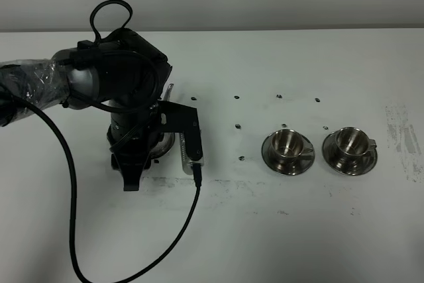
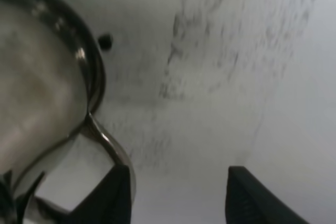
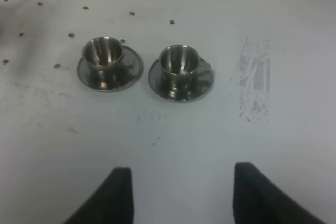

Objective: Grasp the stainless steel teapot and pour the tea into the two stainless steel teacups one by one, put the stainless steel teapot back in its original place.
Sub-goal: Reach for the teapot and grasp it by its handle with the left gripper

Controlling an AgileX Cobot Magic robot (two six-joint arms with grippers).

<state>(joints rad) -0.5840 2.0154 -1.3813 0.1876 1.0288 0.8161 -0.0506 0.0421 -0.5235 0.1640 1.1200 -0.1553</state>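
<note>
**Item 1. Left arm** (image 1: 122, 87). It is bent over the left part of the white table (image 1: 265, 243) with the wrist turned downward. A black cable (image 1: 197, 193) is looped from it over the tabletop toward the front edge.

**Item 2. Left gripper** (image 2: 177, 177). It is held low over the table, close beside the stainless steel teapot (image 2: 37, 87). The jaws are parted and only scuffed tabletop is seen between them, so nothing is clamped. The pot's loop handle (image 2: 107, 142) lies right against one fingertip (image 2: 116, 192); whether they touch cannot be told.

**Item 3. Stainless steel teapot.** It is located at the left of the table under the left wrist, well apart from the cups. In the high view it is almost wholly covered by the arm. The coaster beneath it cannot be made out.

**Item 4. Right gripper** (image 3: 181, 195). It is shown only by its own wrist camera. The jaws are spread with nothing between them. It is held above bare table and directed toward the cups.

**Item 5. Inner teacup** (image 1: 287, 142) and **outer teacup** (image 1: 349, 141). Each is stood upright on its own saucer, the inner saucer (image 1: 275, 164) and the outer saucer (image 1: 334, 162). The pair is set side by side right of centre, with the saucers just beside each other. Bright steel is seen inside both cups.

**Item 6. Surface marks.** Small dark dots (image 1: 236, 97) are scattered between pot and cups. A grey scuffed patch (image 1: 404, 140) is noted at the far right.
</note>
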